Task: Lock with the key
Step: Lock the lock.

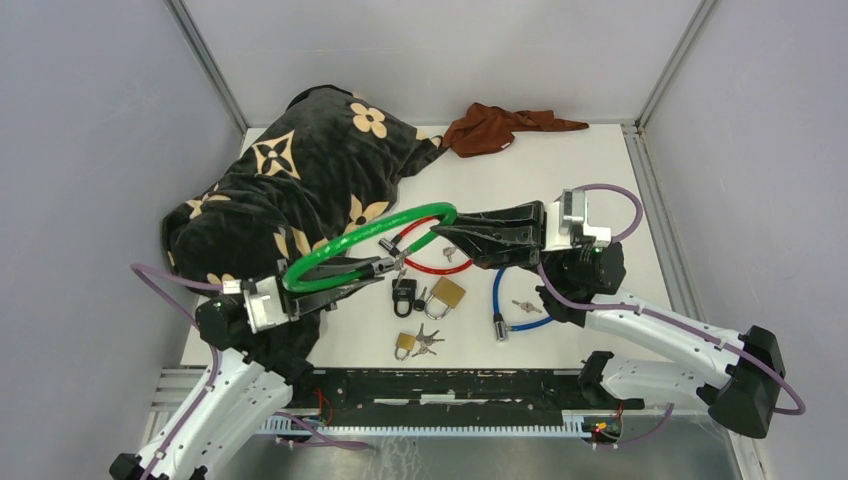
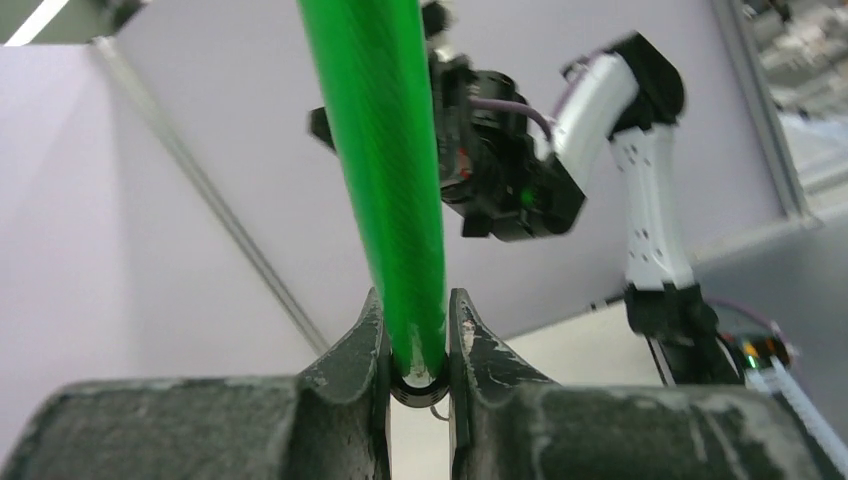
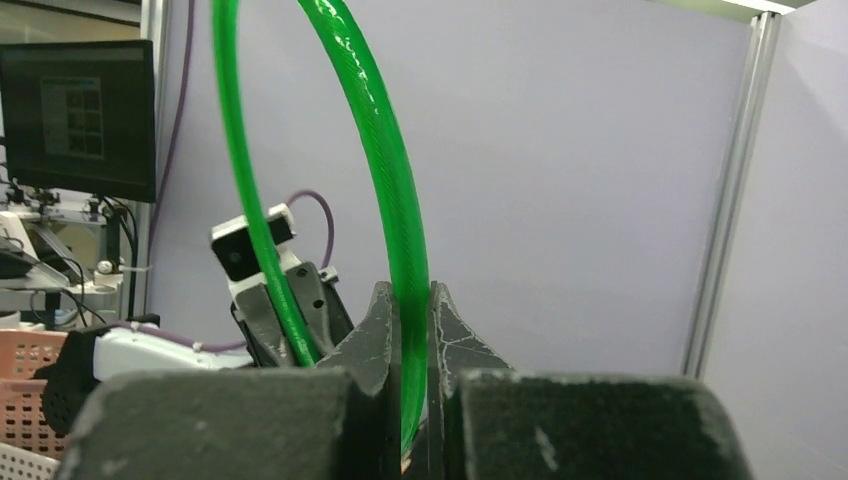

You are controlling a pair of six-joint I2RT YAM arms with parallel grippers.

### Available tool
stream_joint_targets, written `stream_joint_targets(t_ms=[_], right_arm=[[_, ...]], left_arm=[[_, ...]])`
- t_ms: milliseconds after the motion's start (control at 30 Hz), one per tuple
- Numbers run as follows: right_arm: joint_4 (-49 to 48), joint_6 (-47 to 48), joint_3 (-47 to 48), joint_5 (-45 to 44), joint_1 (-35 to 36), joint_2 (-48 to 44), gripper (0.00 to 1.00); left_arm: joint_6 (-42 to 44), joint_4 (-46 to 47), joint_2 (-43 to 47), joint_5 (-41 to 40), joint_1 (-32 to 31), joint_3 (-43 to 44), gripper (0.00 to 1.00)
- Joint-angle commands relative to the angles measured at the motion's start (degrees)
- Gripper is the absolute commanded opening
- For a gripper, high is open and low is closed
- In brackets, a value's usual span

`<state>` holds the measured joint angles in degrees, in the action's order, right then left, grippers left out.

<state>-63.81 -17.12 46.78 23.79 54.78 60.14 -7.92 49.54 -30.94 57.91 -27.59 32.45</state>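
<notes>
A green cable lock (image 1: 345, 238) hangs in a loop above the table, held between both arms. My left gripper (image 1: 385, 266) is shut on one end of it; in the left wrist view the green cable (image 2: 395, 180) runs up from between the fingers (image 2: 365, 345), and a black ring end (image 2: 420, 388) sits low in the jaws. My right gripper (image 1: 440, 237) is shut on the other end, with the green cable (image 3: 405, 250) pinched between its fingers (image 3: 452, 335). Loose keys (image 1: 428, 340) lie on the table; I see no key in either gripper.
On the white table (image 1: 600, 190) lie a red cable lock (image 1: 437, 266), a blue cable lock (image 1: 510, 305) with a key (image 1: 526, 305), a black padlock (image 1: 404, 295) and two brass padlocks (image 1: 447, 293). A black flowered blanket (image 1: 300, 190) covers the left side. A brown cloth (image 1: 500, 128) lies at the back.
</notes>
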Motion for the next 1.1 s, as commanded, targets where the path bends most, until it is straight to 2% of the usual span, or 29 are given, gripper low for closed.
stream_joint_targets(t_ms=[0,167,333,533,733,1067], right_arm=[[-7.9,-4.7,7.1,0.4,1.2,1.6,0.0],[-7.4,-4.8,8.6,0.3,1.8,2.1,0.0],[-9.8,-7.3,9.6,1.0,2.8,3.8,0.0],[-11.1,-7.6,12.1,2.4,4.2,6.9,0.0],[-9.5,-1.3,13.1,3.2,4.2,8.1,0.0],[-14.2,-6.9,16.4,6.0,4.3,13.5,0.0]], left_arm=[[-13.8,7.9,2.6,-22.2,-0.3,-2.0,0.02],[-14.4,10.6,4.9,-19.6,-0.3,-5.0,0.02],[-15.3,12.3,5.5,-22.5,-0.3,-5.5,0.02],[-14.0,12.1,5.1,-19.7,-0.3,-5.7,0.02],[-12.8,10.5,4.8,-19.9,-0.3,-5.8,0.02],[-12.8,10.4,4.2,-20.0,-0.3,-5.7,0.02]])
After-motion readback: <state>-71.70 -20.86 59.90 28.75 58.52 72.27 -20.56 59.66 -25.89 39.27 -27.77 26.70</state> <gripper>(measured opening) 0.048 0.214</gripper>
